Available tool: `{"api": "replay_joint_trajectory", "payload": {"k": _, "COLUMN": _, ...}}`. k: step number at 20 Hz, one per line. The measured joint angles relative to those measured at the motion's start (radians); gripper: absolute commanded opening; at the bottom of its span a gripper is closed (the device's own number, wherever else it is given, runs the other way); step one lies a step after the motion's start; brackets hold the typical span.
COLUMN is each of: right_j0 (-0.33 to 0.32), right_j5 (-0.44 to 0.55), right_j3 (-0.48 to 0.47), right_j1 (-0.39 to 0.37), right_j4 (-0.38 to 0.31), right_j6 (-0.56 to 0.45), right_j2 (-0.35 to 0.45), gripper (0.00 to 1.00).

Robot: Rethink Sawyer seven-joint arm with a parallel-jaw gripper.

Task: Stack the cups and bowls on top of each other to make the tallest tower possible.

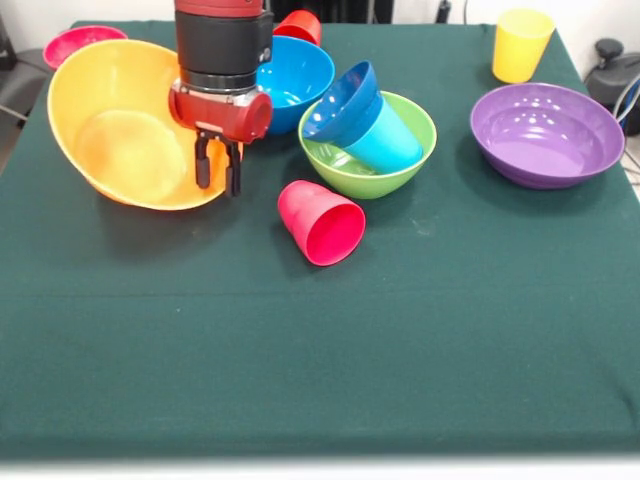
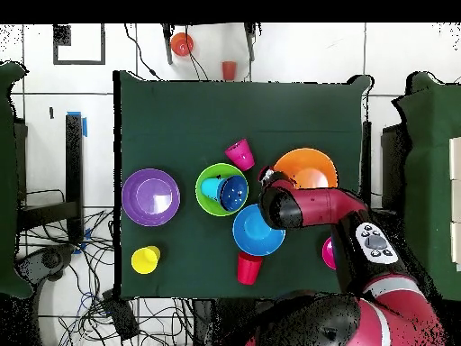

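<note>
No tower is built yet: the pieces are scattered over the green worktop, with only a light blue cup and small dark blue bowl left tipped inside the green bowl, a red cup lying on its side just in front of it, and the yellow cup and purple bowl well apart. The huge orange-yellow bowl is seen tilted up on edge, seemingly because its near rim is pinched by the claw, whose fingers are closed narrowly there. The arm is held slightly tilted over that rim, beside the medium blue bowl.
</note>
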Motion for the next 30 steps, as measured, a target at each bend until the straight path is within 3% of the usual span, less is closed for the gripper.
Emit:
{"api": "replay_joint_trajectory", "payload": {"k": 5, "right_j0": 0.03, "right_j5": 0.03, "right_j3": 0.015, "right_j1": -0.059, "right_j4": 0.0, "right_j6": 0.0, "right_j2": -0.035, "gripper": 0.0}}
{"api": "replay_joint_trajectory", "payload": {"k": 10, "right_j0": 0.161, "right_j5": 0.096, "right_j3": 0.011, "right_j1": -0.116, "right_j4": 0.003, "right_j6": 0.0, "right_j2": -0.153, "gripper": 0.0}}
{"api": "replay_joint_trajectory", "payload": {"k": 17, "right_j0": 0.252, "right_j5": 0.215, "right_j3": 0.01, "right_j1": -0.178, "right_j4": 0.034, "right_j6": 0.0, "right_j2": -0.205, "gripper": 0.0}}
{"api": "replay_joint_trajectory", "payload": {"k": 30, "right_j0": 0.273, "right_j5": 0.312, "right_j3": -0.038, "right_j1": -0.199, "right_j4": 0.058, "right_j6": 0.0, "right_j2": -0.247, "gripper": 0.0}}
